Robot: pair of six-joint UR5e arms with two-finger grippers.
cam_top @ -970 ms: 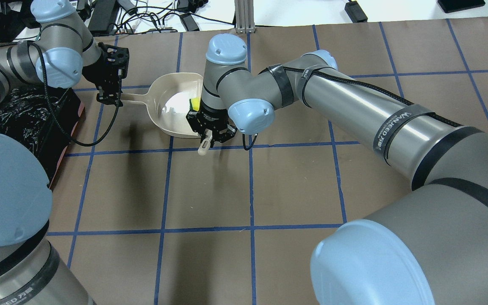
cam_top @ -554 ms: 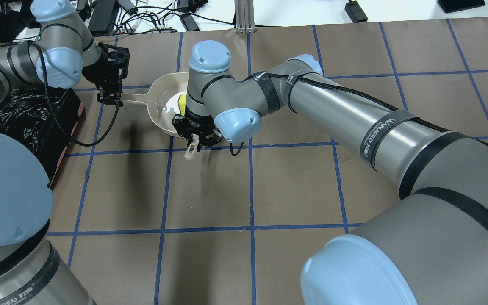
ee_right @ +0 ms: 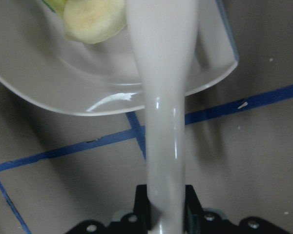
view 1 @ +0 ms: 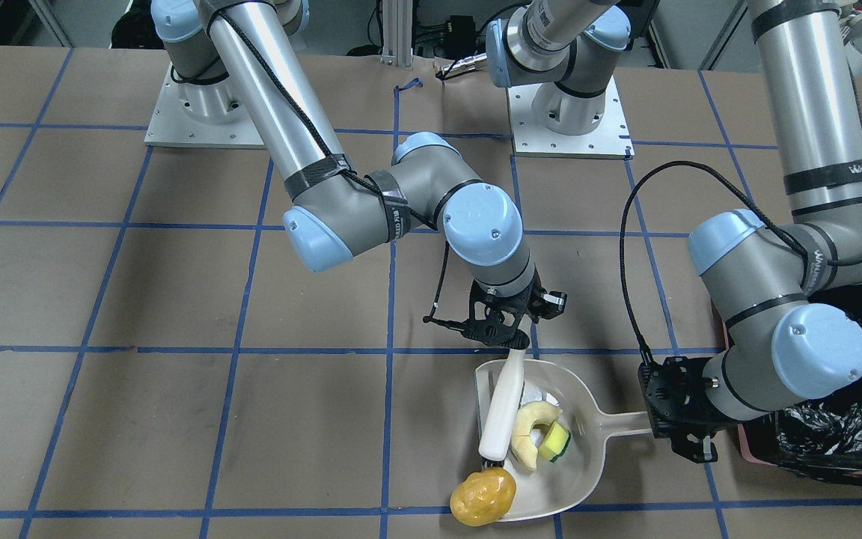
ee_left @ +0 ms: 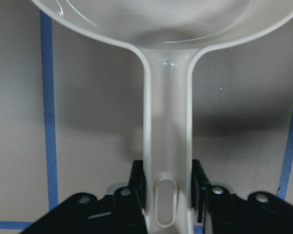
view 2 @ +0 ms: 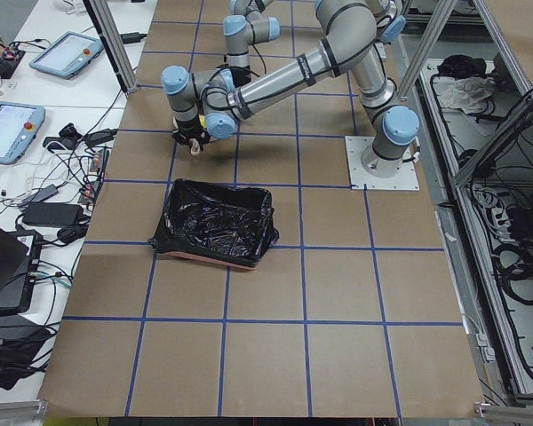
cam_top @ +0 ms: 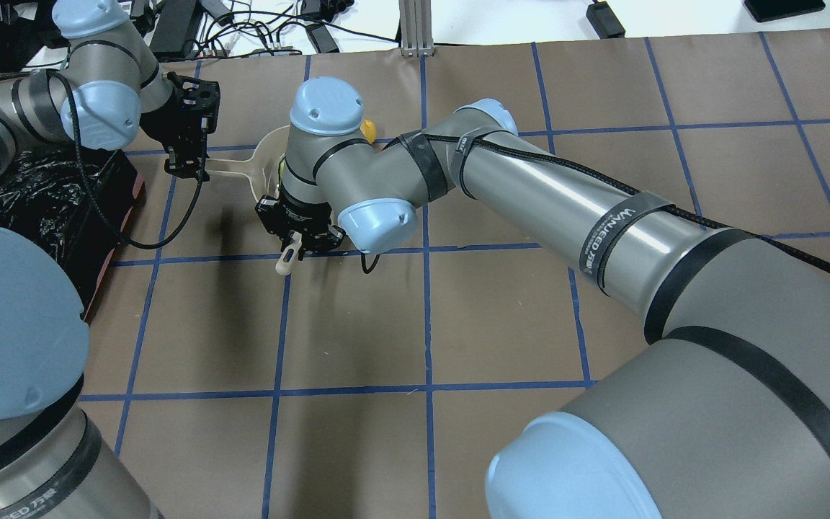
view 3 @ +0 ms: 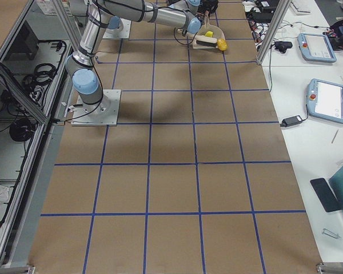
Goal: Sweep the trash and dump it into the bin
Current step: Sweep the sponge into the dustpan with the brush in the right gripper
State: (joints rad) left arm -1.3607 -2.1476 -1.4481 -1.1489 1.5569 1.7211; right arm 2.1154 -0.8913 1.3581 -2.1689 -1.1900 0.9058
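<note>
My right end effector (view 1: 509,333) is clamped shut on the handle of the cream brush (view 1: 500,412). The brush's long axis runs straight away from the robot, across the open mouth of the dustpan (view 1: 592,449). My left end effector (view 1: 659,421) is closed on the end of the pan's handle, holding the pan flat on the tabletop (view 1: 176,419).

The cream wedge (view 1: 527,433) and the sponge piece (view 1: 555,443) lie inside the pan, just past the brush on the handle side. The yellow-orange lump (view 1: 483,496) sits at the brush's far tip, right on the pan's lip (I can't tell whether it is in or only half in). I judge it needs one more push toward the robot's left. The bin (view 1: 835,442) lies just past the left end effector on that same side, so the dump falls to the left arm.
</note>
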